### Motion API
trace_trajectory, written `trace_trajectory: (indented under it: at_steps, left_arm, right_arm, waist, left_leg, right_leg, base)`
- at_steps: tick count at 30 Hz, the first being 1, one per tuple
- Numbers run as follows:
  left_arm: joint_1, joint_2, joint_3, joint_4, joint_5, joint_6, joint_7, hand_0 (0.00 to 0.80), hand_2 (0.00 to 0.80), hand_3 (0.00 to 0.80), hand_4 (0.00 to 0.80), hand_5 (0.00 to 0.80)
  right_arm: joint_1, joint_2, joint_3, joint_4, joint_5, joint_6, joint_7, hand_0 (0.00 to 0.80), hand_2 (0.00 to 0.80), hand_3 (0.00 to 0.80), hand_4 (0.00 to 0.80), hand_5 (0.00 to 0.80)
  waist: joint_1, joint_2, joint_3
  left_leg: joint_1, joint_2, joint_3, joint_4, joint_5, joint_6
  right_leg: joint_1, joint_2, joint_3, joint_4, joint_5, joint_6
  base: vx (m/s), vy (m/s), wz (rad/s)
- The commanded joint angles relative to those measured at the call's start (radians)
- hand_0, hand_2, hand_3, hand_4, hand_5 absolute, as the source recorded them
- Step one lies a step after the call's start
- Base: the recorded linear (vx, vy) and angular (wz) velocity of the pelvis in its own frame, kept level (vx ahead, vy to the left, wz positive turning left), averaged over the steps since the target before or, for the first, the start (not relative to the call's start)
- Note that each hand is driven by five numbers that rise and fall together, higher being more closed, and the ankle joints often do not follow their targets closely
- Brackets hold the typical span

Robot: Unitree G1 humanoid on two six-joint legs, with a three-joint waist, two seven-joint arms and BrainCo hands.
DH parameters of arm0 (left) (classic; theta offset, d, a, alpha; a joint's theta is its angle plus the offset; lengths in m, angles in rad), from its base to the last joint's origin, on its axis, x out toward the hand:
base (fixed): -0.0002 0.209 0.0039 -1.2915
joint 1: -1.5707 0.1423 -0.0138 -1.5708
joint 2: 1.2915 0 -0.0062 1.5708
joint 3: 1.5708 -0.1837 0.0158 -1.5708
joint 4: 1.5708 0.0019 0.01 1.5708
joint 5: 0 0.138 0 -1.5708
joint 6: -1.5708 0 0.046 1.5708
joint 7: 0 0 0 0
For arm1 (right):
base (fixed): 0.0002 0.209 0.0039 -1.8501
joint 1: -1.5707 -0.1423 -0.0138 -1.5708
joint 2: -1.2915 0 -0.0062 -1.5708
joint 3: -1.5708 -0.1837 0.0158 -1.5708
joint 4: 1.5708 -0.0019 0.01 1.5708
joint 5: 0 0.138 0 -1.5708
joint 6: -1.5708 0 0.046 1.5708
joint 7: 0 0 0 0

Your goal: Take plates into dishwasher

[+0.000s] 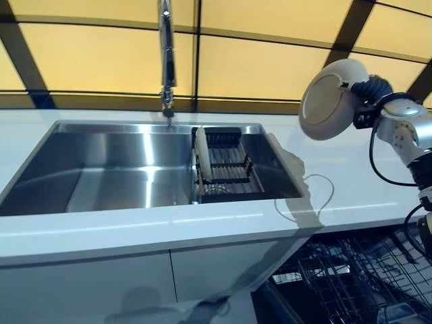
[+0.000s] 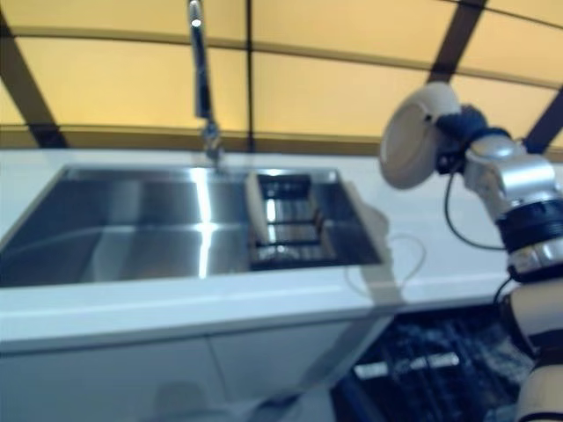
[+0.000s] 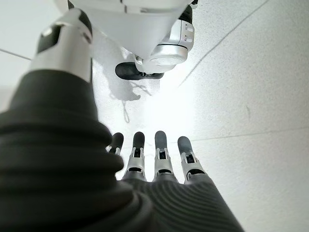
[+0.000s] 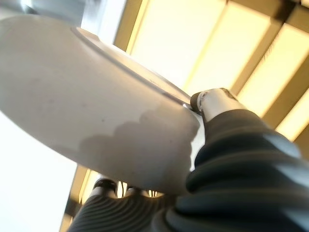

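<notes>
1. The dishwasher rack (image 1: 351, 277), a dark wire basket, is seen nearest, pulled out below the bench edge at the lower right; no plate can be made out in it.
2. The left hand (image 3: 159, 159) is shown only in its own wrist view, hanging over the floor with fingers straight and relaxed, nothing held.
3. Beyond the white bench (image 1: 101, 229), a steel sink (image 1: 115, 169) is set into it, and a small dish rack (image 1: 226, 165) stands in the sink's right end. One plate is stood on edge at that rack's left side (image 1: 202, 155).
4. A pale round plate (image 1: 331, 101) is held up in the air by the right hand (image 1: 368, 94), above the bench to the right of the sink, tilted nearly upright. The rim is pinched between thumb and curled fingers, as the right wrist view shows.
5. The plate is judged stiff, smooth, moderately heavy and breakable; a glazed rim is likely slippery, so a firm rim pinch is advised, and gentle lowering between the wires.
6. The tap (image 1: 166, 61) stands farthest, behind the sink.
</notes>
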Motion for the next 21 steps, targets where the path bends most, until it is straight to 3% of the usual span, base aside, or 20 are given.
trace_trajectory:
  at_steps: [1, 7, 21]
  left_arm:
    - [0.001, 0.028, -0.042, 0.037, -0.006, 0.025, -0.001, 0.0, 0.0, 0.0, 0.0, 0.0]
    - [-0.002, 0.029, -0.036, 0.021, 0.001, 0.031, 0.007, 0.0, 0.0, 0.0, 0.0, 0.0]
    - [-0.008, 0.042, 0.012, 0.026, 0.08, 0.027, -0.031, 0.0, 0.0, 0.0, 0.0, 0.0]
  right_arm:
    - [-0.17, -0.098, 0.097, 0.001, -0.091, -0.022, 0.029, 0.8, 0.8, 0.8, 0.8, 0.8]
    - [-0.158, -0.185, 0.114, -0.019, -0.119, -0.013, 0.106, 0.8, 0.8, 0.8, 0.8, 0.8]
    - [0.196, -0.391, -0.128, -0.105, -0.192, -0.06, 0.289, 0.8, 0.8, 0.8, 0.8, 0.8]
  waist:
    - [-0.008, -0.035, -0.063]
    - [-0.044, -0.035, -0.082]
    - [-0.145, -0.019, -0.099]
  left_leg:
    - [0.099, 0.023, 0.012, -0.001, -0.11, -0.075]
    - [0.11, 0.028, 0.033, -0.001, -0.116, -0.074]
    - [0.131, 0.044, 0.099, -0.001, -0.135, -0.069]
  right_leg:
    - [-0.076, -0.077, 0.043, -0.006, 0.148, 0.146]
    - [-0.079, -0.069, 0.085, -0.008, 0.152, 0.149]
    - [-0.09, -0.052, 0.139, -0.01, 0.149, 0.149]
  base:
    - [0.011, 0.024, -0.24]
    - [0.025, 0.008, -0.25]
    - [-0.005, -0.019, -0.17]
